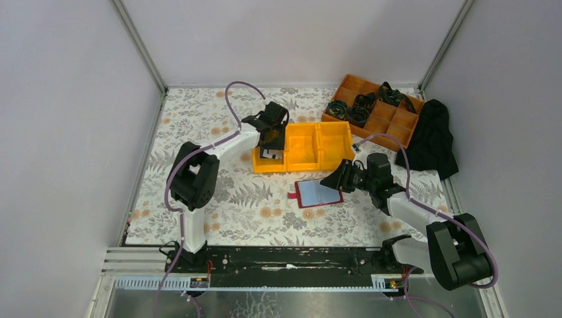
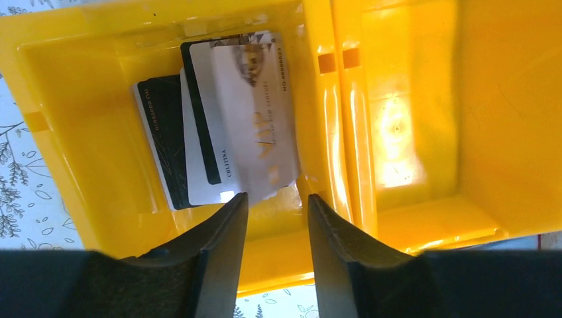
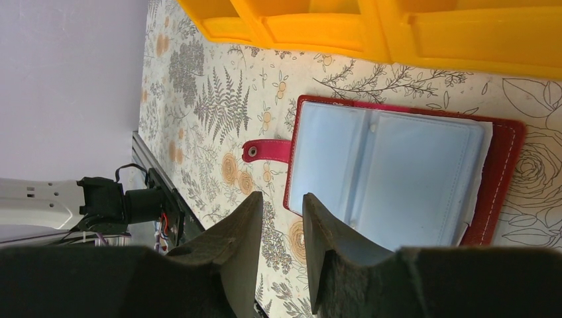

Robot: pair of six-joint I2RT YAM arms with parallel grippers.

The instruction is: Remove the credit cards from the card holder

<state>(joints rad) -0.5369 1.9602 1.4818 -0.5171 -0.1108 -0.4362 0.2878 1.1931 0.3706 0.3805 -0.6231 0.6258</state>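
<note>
You look close to done, judging from how things lie. The credit cards [image 2: 225,132] sit in a loose overlapping stack, pale ones over black, on the floor of the left compartment of the yellow bin [image 2: 411,132], well clear of the card holder [image 3: 391,172]. From above, the holder lies open and flat on the patterned table [image 1: 232,199], near the bin and at about 5 o'clock from that compartment, with its strap pointing to 9 o'clock.

Your left gripper [image 2: 277,212] hangs over the cards' compartment with its jaws partly apart and nothing between them. In its wrist view the stack lies just past the fingertips, toward 11 o'clock.

Your right gripper [image 3: 280,222] hovers at the holder's right end, at 3 o'clock from it in the overhead view. Its jaws stand a moderate way apart and grip nothing. One finger overlaps the holder's near corner in the wrist view, but it does not press on it.

The two blue-grey pockets facing up look empty. A pale strip shows along the holder's edge at 3 o'clock in the right wrist view, and it may be a sleeve edge or a last card. So what is left, as I judge it, is to check that strip and any pockets hidden underneath
</note>
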